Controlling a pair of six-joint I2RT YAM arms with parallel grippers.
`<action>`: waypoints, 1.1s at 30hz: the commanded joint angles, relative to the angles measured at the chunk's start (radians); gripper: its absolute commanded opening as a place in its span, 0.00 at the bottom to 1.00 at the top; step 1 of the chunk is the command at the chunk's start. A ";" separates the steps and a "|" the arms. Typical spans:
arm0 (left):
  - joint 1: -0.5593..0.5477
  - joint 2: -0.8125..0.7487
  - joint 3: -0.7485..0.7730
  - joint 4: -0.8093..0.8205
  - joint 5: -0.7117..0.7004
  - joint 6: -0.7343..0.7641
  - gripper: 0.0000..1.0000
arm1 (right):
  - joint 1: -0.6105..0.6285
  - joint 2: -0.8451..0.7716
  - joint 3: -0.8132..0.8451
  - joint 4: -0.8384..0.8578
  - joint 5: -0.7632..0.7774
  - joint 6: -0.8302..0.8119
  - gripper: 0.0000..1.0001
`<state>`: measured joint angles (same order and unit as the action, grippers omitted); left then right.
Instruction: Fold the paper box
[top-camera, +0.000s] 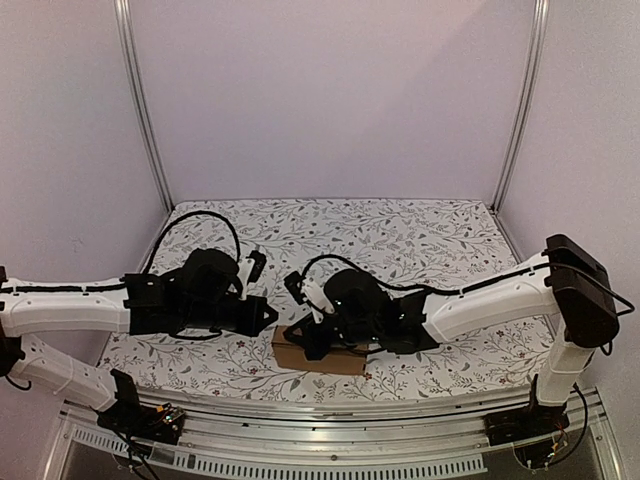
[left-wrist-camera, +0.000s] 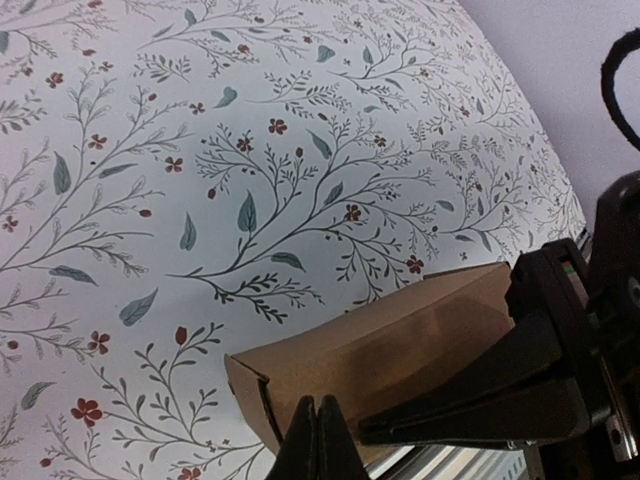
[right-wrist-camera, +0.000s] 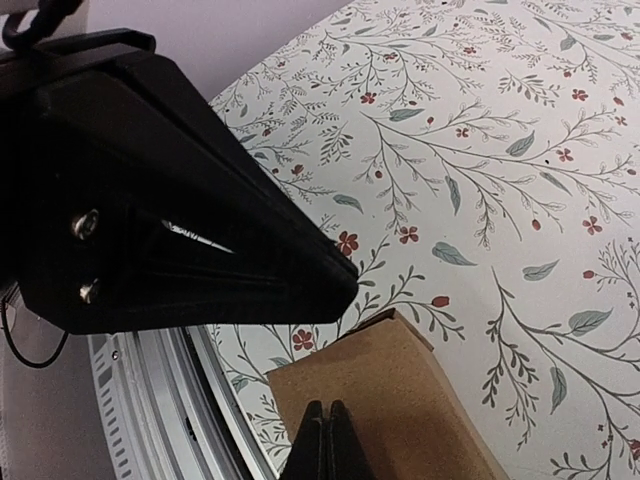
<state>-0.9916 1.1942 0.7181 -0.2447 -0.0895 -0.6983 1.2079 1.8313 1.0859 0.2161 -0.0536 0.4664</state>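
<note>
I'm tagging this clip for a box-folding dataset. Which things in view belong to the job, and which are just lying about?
Belongs to the job:
paper box, a brown carton by the near edge
left fingers, shut
right fingers, shut, at the box

Not part of it:
floral table cover
metal frame posts
near rail
black cables

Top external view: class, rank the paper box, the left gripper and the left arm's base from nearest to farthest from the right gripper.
1. paper box, directly below the right gripper.
2. left gripper, just to its left.
3. left arm's base, at the near left corner.
</note>
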 joint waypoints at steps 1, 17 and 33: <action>0.023 0.015 -0.016 0.078 0.081 0.010 0.00 | 0.000 -0.087 -0.020 -0.095 0.039 -0.022 0.00; 0.031 0.084 -0.062 0.139 0.177 0.004 0.00 | -0.001 -0.454 -0.236 -0.312 0.254 -0.029 0.00; 0.031 0.122 -0.199 0.228 0.174 -0.074 0.00 | 0.002 -0.378 -0.421 -0.241 0.223 0.134 0.00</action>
<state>-0.9718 1.2766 0.5724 0.0494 0.0780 -0.7528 1.2087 1.4181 0.7113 0.0273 0.1696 0.5610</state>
